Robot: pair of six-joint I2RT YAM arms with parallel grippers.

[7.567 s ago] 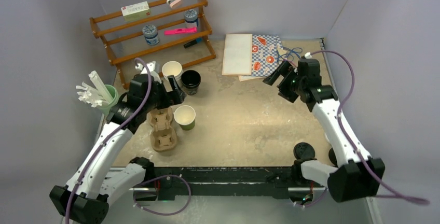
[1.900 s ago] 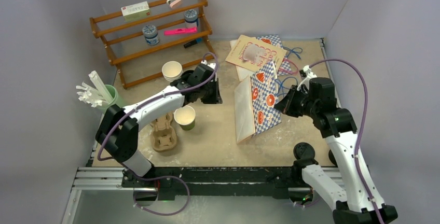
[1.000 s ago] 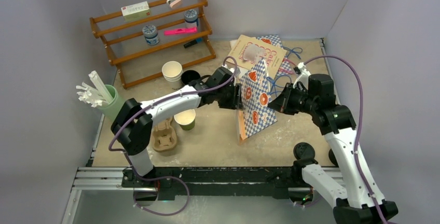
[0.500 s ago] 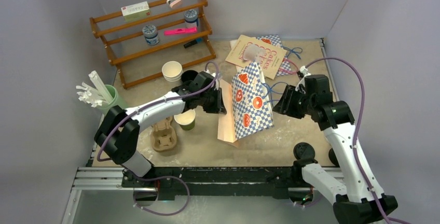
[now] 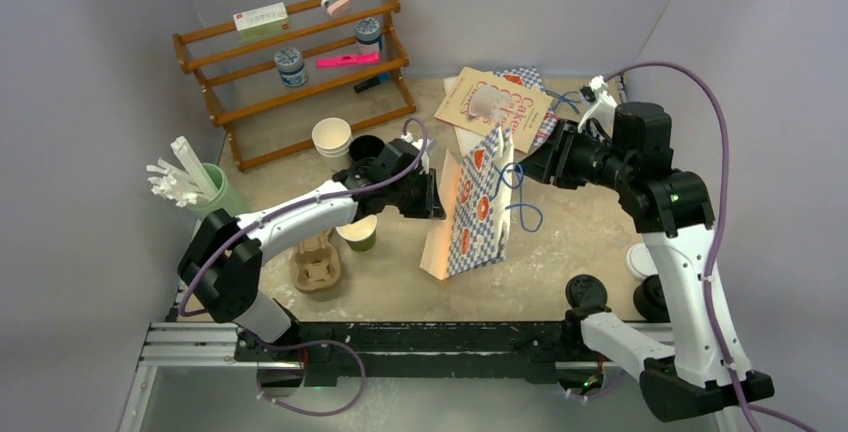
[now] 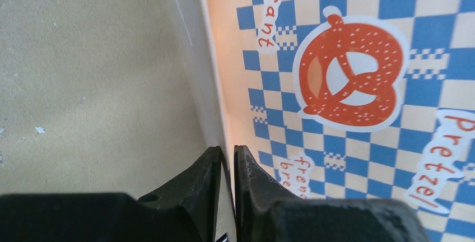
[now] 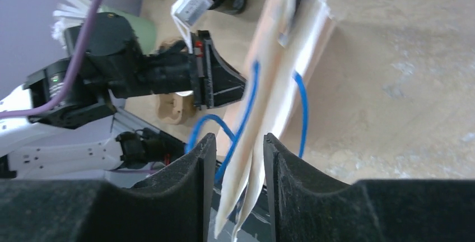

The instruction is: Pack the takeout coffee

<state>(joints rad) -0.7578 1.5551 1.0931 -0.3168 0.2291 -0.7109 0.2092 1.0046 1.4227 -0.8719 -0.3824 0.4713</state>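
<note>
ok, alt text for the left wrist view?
Close-up: the left gripper, jaws nearly together, pinches the thin edge of a paper bag printed in blue-and-white checks with an orange pretzel print and the word "Pretzel". Beige tabletop fills the left side.

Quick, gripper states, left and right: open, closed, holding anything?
Left gripper: closed, pinching the bottom edge of the paper bag.
Right gripper: open; the bag's top sits between its fingers, not gripped.
</note>
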